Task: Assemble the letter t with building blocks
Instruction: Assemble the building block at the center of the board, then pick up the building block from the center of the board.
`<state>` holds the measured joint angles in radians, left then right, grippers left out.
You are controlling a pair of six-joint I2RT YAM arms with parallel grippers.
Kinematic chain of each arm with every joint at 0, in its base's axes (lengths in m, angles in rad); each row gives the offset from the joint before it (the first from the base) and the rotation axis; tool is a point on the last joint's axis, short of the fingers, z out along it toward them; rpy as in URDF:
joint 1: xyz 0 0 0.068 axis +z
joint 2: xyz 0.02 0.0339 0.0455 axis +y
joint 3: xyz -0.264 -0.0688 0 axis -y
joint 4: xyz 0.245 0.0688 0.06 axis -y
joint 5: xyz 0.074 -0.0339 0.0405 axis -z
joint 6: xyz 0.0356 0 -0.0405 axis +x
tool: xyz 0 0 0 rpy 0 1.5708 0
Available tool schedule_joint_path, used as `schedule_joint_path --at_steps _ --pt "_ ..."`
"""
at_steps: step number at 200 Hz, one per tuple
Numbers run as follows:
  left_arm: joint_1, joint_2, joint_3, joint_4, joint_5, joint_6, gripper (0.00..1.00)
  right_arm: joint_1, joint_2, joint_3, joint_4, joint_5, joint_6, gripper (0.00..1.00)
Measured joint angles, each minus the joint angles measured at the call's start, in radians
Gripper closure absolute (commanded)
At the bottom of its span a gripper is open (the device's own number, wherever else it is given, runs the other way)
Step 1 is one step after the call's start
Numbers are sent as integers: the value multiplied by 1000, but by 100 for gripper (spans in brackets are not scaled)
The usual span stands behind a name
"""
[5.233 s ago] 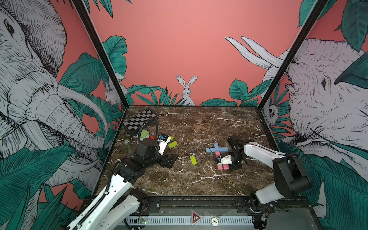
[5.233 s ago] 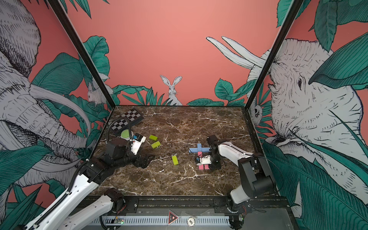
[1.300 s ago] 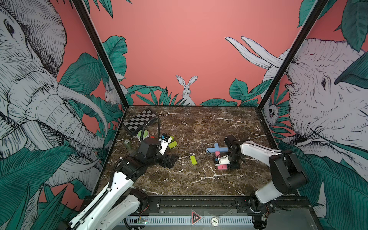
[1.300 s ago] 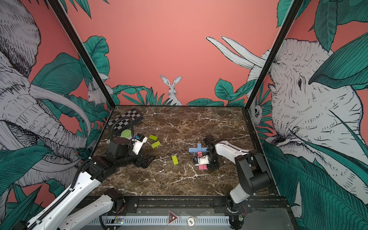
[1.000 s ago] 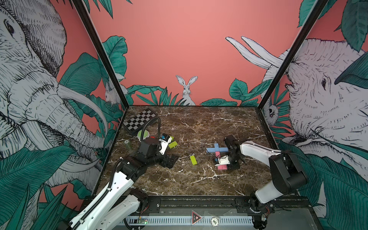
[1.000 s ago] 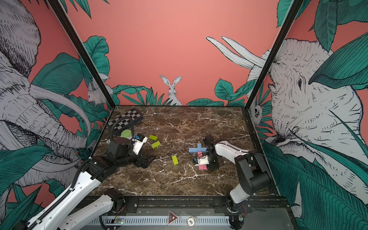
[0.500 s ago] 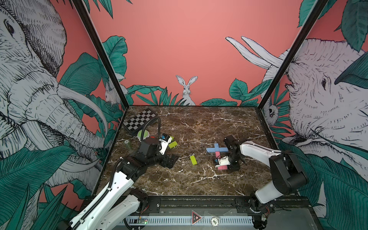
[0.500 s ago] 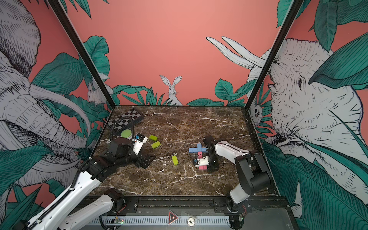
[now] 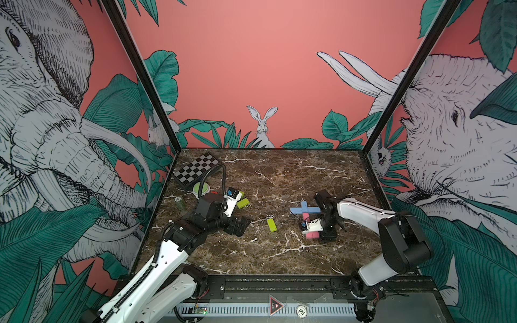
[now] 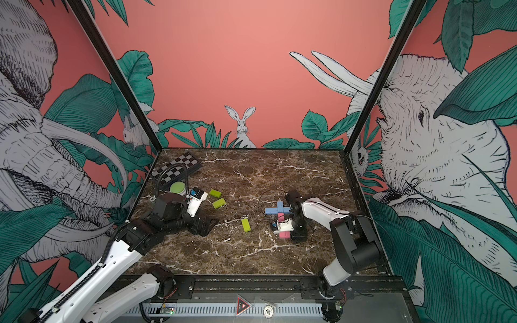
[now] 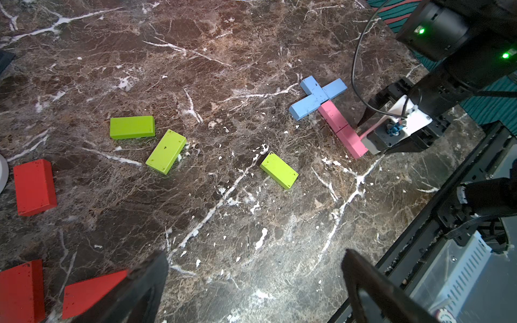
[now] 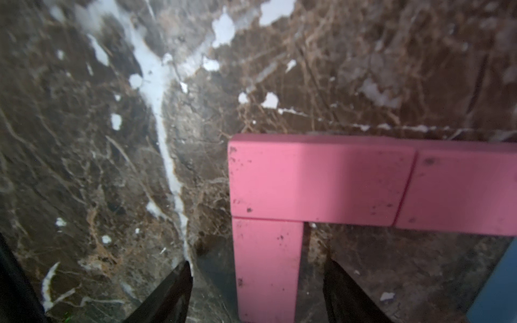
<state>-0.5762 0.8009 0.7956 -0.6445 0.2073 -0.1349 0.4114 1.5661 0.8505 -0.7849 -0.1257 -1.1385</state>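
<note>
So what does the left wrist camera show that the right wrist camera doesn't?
Only the left wrist view shows three lime green blocks, three red blocks and the whole light blue cross. Only the right wrist view plainly shows a third pink block set at a right angle against the pink row, between the open right claw's tips, touching neither. Both show that row of two pink blocks end to end on the marble table, plus some light blue.

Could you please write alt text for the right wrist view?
A flat pink rectangular block lies inside the open right gripper, butting against two more pink blocks laid end to end on the brown marble tabletop. A light blue block shows at the edge.
</note>
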Motion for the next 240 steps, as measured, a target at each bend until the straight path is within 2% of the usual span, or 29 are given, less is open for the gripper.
schedule_joint_path --at_steps 22,26,29,75,123,148,176,207,240 --pt "0 5 0 0 2 0 1 -6 0 2 16 7 10 10" --pt "0 5 0 0 2 0 1 -9 0 2 19 10 12 3" --pt "0 6 0 0 3 0 1 -11 0 2 22 10 14 2" --pt "0 8 0 0 6 0 1 -47 -28 3 47 10 48 2" --pt "0 10 0 0 5 0 1 -72 -219 3 60 -6 71 2" --pt "0 1 0 0 -9 0 1 -78 -307 11 88 -6 131 1" --pt "0 -11 0 0 -25 0 1 -79 -357 97 127 -1 312 1" --pt "0 -11 0 0 -45 0 1 -79 -389 220 213 -5 610 2" --pt "0 -11 0 0 -79 0 1 -80 -469 227 319 -60 935 2"
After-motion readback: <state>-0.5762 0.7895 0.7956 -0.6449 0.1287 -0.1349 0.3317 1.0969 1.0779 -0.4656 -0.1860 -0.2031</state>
